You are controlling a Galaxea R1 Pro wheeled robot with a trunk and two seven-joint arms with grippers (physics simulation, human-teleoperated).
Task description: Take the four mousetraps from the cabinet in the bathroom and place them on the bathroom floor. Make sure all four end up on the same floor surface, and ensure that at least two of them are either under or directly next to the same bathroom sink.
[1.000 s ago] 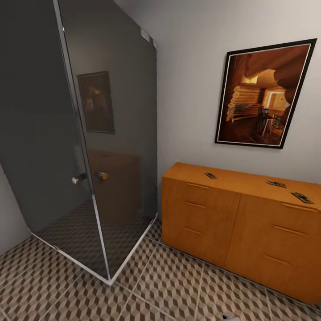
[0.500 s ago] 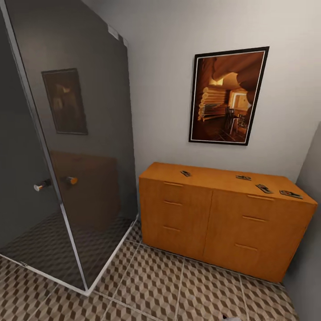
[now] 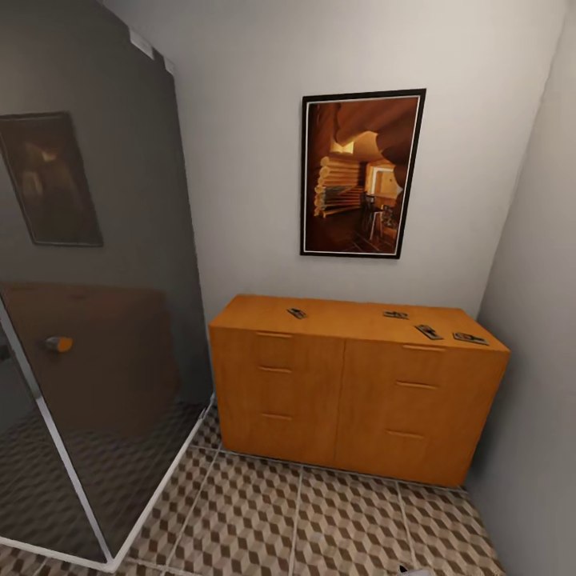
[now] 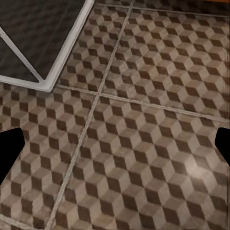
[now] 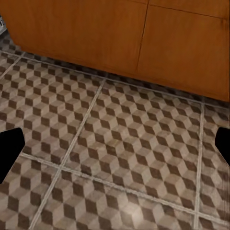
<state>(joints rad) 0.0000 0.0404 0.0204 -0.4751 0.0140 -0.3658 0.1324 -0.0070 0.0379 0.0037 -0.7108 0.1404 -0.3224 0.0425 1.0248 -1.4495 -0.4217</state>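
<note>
Resting on the cabinet (image 3: 352, 376) top, four mousetraps (image 3: 297, 313) lie well apart from both grippers (image 4: 115, 143) (image 5: 115, 148), whose fingers spread open above the bathroom floor (image 3: 320, 520).

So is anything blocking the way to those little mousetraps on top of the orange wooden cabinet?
Nothing visible does. The four small flat mousetraps lie uncovered on the orange-tan wooden cabinet, with bare cube-patterned tile floor in front of it.

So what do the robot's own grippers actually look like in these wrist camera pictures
Little of them shows. In the left wrist view, the left gripper's fingers are plain flat black blunt shapes at the frame edges. The right gripper's fingers look the same: solid black, unmarked, no cables visible. The arms cannot be described from these pictures.
</note>
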